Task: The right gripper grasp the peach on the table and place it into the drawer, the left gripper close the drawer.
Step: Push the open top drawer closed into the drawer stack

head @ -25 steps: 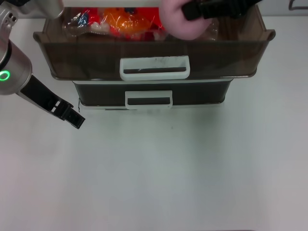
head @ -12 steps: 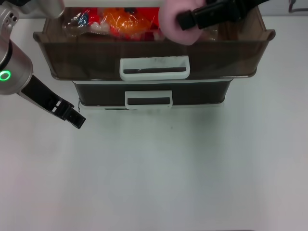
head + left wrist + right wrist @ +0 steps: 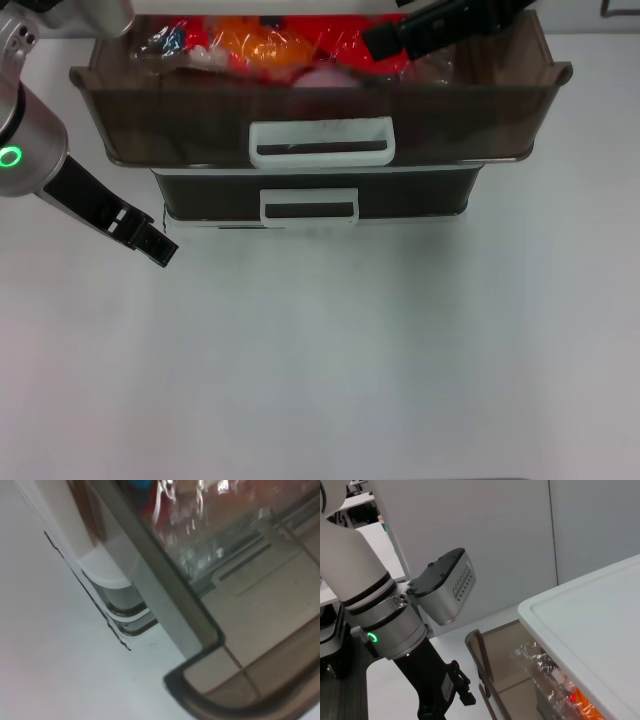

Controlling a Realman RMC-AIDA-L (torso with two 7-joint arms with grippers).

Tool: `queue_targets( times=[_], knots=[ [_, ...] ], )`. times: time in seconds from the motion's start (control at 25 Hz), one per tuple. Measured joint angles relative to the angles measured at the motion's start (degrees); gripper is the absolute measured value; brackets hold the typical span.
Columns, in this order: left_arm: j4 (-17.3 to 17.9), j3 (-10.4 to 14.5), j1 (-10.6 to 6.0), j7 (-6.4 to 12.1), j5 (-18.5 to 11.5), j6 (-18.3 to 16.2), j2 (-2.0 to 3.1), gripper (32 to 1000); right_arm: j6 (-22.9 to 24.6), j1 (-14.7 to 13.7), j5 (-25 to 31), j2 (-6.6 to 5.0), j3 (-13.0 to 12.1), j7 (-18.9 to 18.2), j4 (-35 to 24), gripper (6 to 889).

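Head view: my left gripper (image 3: pixel 160 250) waits on the table (image 3: pixel 330 360), fingers' state unclear.
Beyond, the peach (image 3: pixel 325 78) lies in the open drawer (image 3: pixel 320 105); my right gripper (image 3: pixel 385 38) hovers above, grip unclear, and could get clipped when I close it.

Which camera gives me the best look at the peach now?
The head view: the peach shows as a pale pink patch through the open drawer's front wall. Neither wrist view shows it clearly.

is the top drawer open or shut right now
Open. The drawer juts forward past the one below, its contents showing from above; the left gripper sits apart on the table.
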Motion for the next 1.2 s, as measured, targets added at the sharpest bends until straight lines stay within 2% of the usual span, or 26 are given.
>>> queue_targets(
  times=[0.2,0.92,1.08,1.2],
  knots=[
    [0.0,0.0,0.07,0.0,0.0,0.0,0.02,877,0.0,-0.1,0.0,0.0,0.0,-0.1,0.0,844],
    [0.0,0.0,0.15,0.0,0.0,0.0,0.02,877,0.1,-0.4,0.0,0.0,0.0,-0.3,-0.4,843],
    [0.0,0.0,0.09,0.11,0.0,0.0,0.02,877,1.4,-1.9,0.0,0.0,0.0,0.5,-3.8,843],
    [0.0,0.0,-0.23,0.43,0.0,0.0,0.04,877,2.7,-5.3,-0.1,-0.12,0.4,3.9,-11.2,842]
  ],
)
